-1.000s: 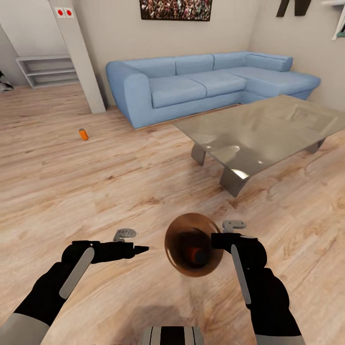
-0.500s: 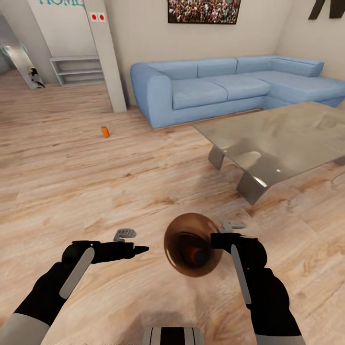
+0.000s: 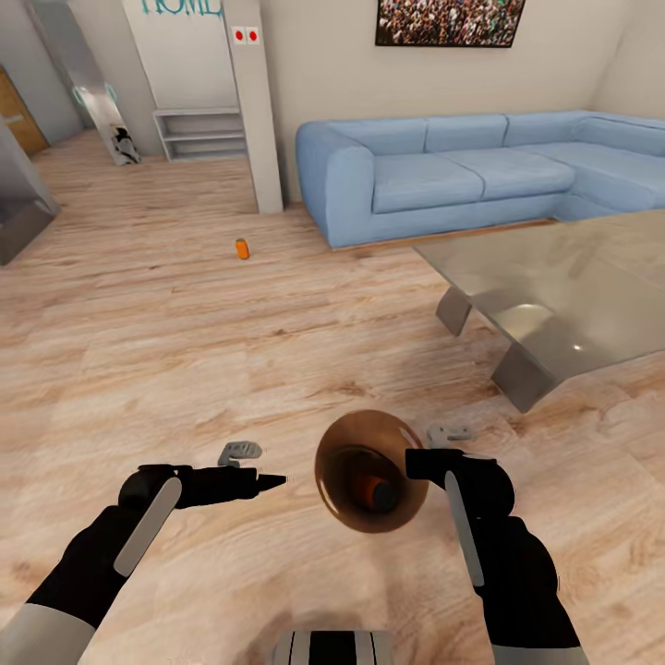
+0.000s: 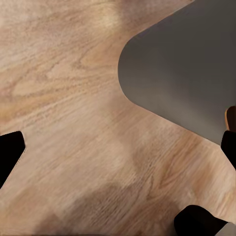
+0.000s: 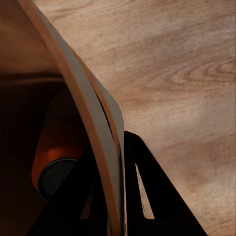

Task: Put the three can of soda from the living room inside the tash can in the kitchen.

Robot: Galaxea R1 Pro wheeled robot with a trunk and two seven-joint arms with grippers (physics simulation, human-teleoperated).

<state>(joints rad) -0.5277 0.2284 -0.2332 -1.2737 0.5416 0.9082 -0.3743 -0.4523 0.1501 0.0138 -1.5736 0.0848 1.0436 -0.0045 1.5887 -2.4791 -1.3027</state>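
Right gripper is pinching wooden trash can wall at rim | left gripper is wide open, empty | orange soda can is standing on plank floor near sofa corner | light, slippery; clamp mid-body

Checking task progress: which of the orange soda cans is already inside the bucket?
The orange can lying inside the wooden bucket, gripped at its rim by the right gripper. The other orange can stands on the floor near the pillar.

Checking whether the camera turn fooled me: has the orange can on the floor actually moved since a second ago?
No. The orange can keeps its spot relative to the pillar and sofa; the view turned.
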